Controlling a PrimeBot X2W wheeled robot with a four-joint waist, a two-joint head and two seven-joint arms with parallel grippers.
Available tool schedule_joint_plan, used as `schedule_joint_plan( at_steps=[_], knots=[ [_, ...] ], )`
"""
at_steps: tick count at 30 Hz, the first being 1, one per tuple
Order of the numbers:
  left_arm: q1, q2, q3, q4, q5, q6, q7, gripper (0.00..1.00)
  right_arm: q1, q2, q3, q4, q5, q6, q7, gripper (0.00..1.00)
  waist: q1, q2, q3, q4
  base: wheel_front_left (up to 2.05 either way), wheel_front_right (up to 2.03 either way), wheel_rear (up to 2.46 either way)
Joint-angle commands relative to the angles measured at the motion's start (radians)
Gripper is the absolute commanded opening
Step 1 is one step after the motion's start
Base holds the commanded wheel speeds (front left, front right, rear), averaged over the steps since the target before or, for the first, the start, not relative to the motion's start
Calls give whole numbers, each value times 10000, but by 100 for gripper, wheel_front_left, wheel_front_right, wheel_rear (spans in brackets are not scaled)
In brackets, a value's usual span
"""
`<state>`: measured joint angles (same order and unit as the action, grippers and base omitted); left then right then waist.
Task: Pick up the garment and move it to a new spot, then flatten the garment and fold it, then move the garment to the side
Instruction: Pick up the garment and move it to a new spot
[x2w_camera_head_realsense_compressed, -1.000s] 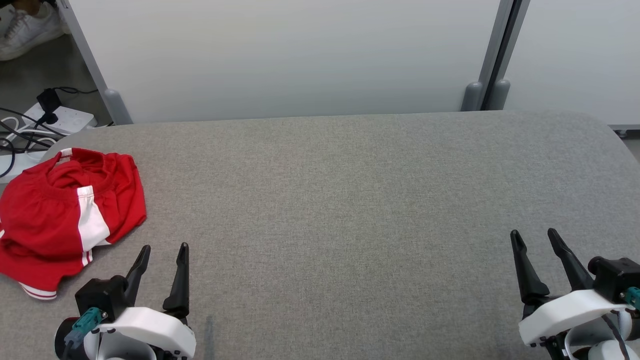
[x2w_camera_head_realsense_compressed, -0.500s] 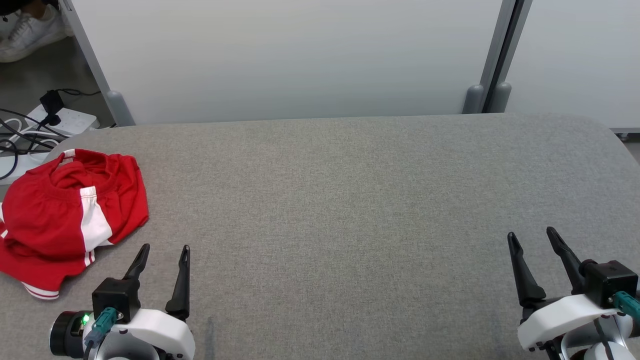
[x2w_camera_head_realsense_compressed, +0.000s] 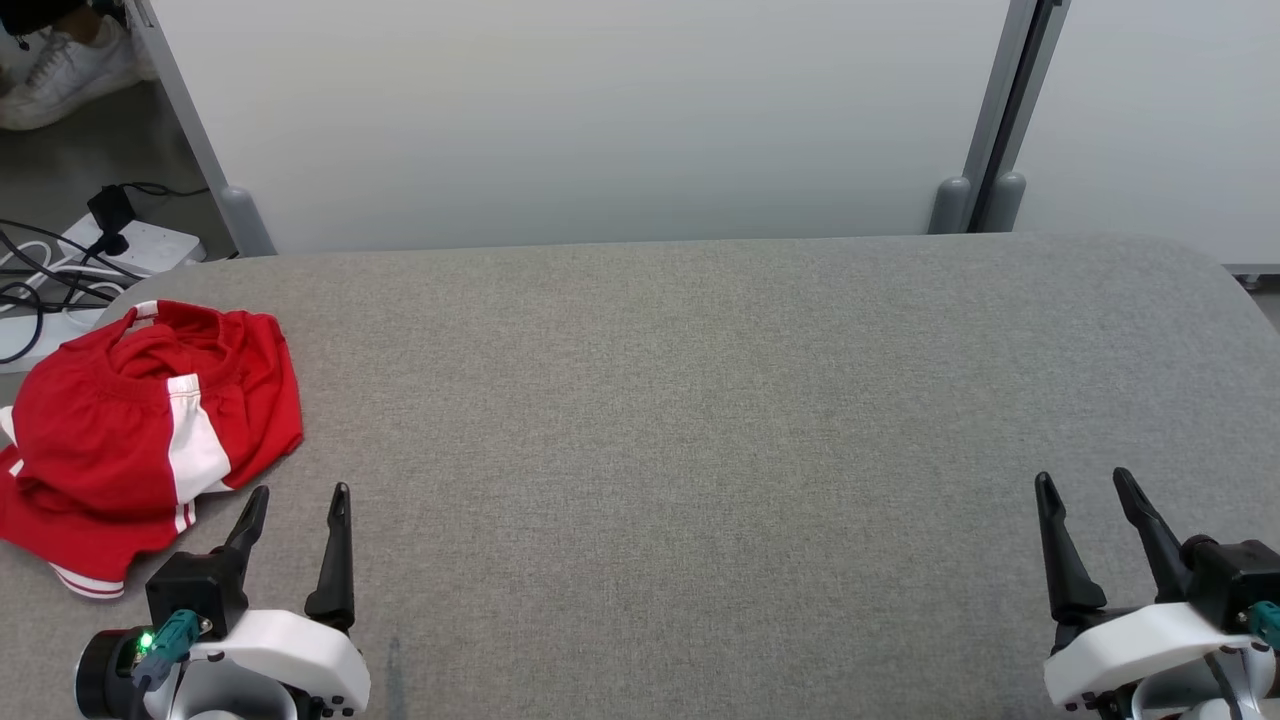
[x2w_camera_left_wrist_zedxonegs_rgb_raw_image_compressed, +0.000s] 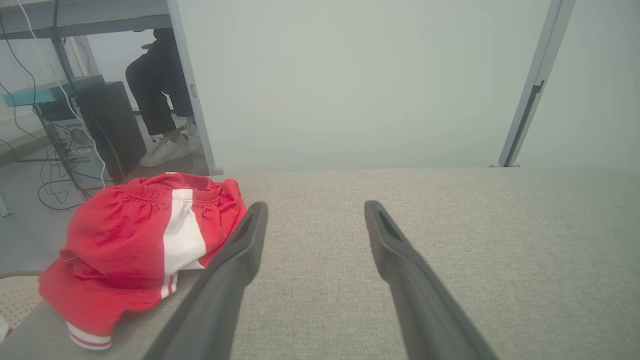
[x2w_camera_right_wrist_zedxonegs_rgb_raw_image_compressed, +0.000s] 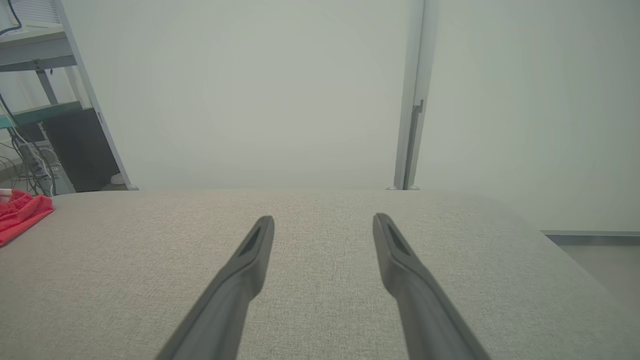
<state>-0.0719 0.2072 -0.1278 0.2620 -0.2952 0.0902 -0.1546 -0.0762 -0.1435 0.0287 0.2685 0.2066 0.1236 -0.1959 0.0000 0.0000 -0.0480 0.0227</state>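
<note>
Standing wide apart, the two dark fingers of the left gripper (x2w_camera_head_realsense_compressed: 302, 489) hold nothing and touch nothing. It hovers at the near left of the grey fabric-covered table (x2w_camera_head_realsense_compressed: 700, 400), fingers pointing toward the far side. The right gripper (x2w_camera_head_realsense_compressed: 1082, 476), at the near right, is spread just as wide, with only bare cloth between its fingers.

The garment (x2w_camera_head_realsense_compressed: 120, 420), red shorts with a white side stripe and a white-banded hem, lies in a crumpled heap at the table's left edge. It sits just left of the left gripper and a little farther off, clear of the fingers.

Past the table's far edge stand pale wall panels (x2w_camera_head_realsense_compressed: 600, 120), joined by a grey post (x2w_camera_head_realsense_compressed: 1000, 110) toward the right. On the floor at the far left are a white power strip (x2w_camera_head_realsense_compressed: 140, 245) with dark cables and a white shoe (x2w_camera_head_realsense_compressed: 60, 65). The left wrist view also shows a person's dark-trousered leg (x2w_camera_left_wrist_zedxonegs_rgb_raw_image_compressed: 155, 95) beside a black computer tower (x2w_camera_left_wrist_zedxonegs_rgb_raw_image_compressed: 107, 125).
</note>
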Motion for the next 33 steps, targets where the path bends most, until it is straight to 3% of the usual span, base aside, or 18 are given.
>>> schedule_joint_plan(
  at_steps=[1,13,33],
  knots=[
    [-513,176,433,-278,-148,45,2,100,-148,-44,150,-243,315,71,-173,100,0,0,5,-4,0,0,0],
    [-355,119,483,-408,-538,58,167,100,-166,-232,750,-178,913,71,-207,100,0,0,28,-12,0,0,0],
    [-405,176,307,-381,-646,276,348,100,-291,-380,808,-3,1140,71,-262,100,0,0,63,228,0,0,0]
  ],
)
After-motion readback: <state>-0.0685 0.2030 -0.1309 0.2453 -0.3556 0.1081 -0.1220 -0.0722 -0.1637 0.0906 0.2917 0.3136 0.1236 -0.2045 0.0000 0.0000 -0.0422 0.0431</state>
